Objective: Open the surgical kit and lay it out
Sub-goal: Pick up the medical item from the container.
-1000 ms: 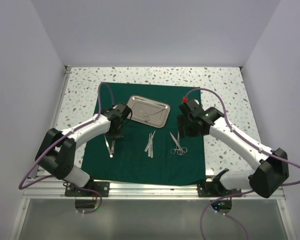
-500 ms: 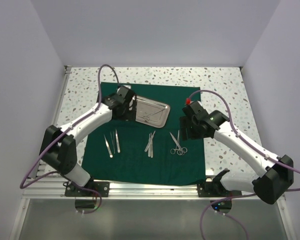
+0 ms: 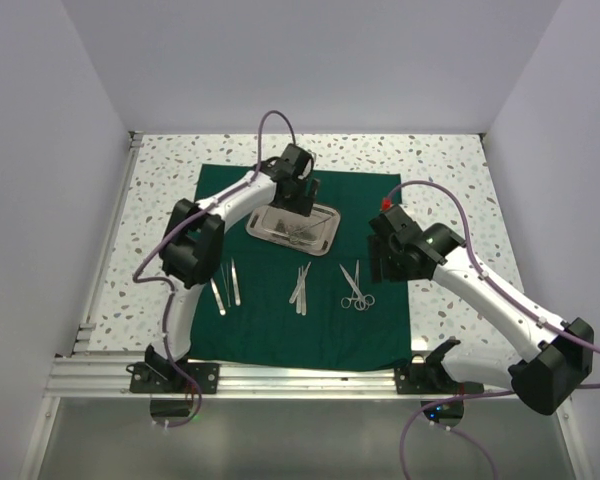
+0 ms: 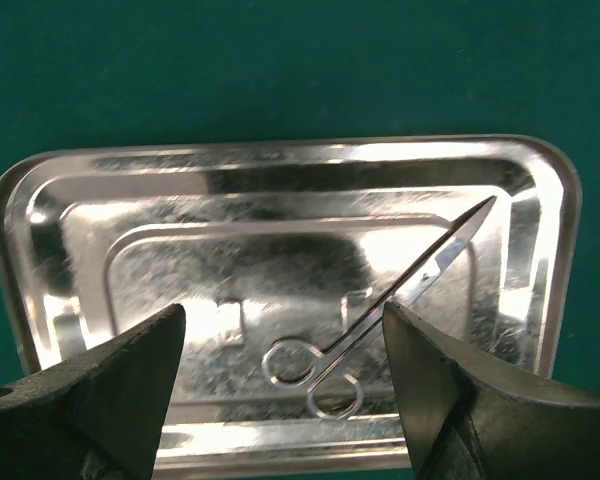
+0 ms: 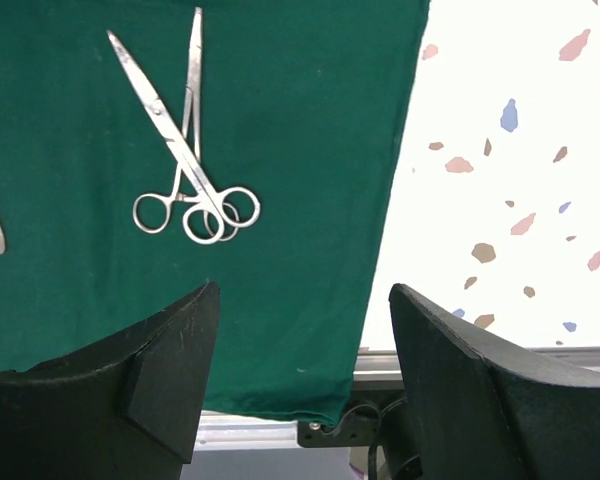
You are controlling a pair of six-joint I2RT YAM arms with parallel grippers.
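Observation:
The dark green cloth (image 3: pixel 300 315) lies spread flat on the table. At its far middle sits the steel tray (image 3: pixel 265 228) with one pair of ring-handled scissors (image 4: pixel 380 310) lying in it. My left gripper (image 4: pixel 283 320) hovers open above the tray (image 4: pixel 130 230), the scissors' rings between its fingers but apart from them. On the cloth lie three slim instruments at the left, more in the middle, and two crossed ring-handled instruments (image 5: pixel 185 170) at the right. My right gripper (image 5: pixel 305 290) is open and holds nothing, above the cloth's right edge (image 5: pixel 380 250).
Speckled white tabletop (image 3: pixel 450 190) surrounds the cloth. An aluminium rail (image 3: pixel 300 375) with both arm bases runs along the near edge. White walls close in the left, back and right. In the right wrist view the cloth's near corner hangs over the rail (image 5: pixel 480 358).
My left gripper let go of a slim instrument on the cloth's left side, opened, and swung away to above the tray. The right arm drifted slightly right.

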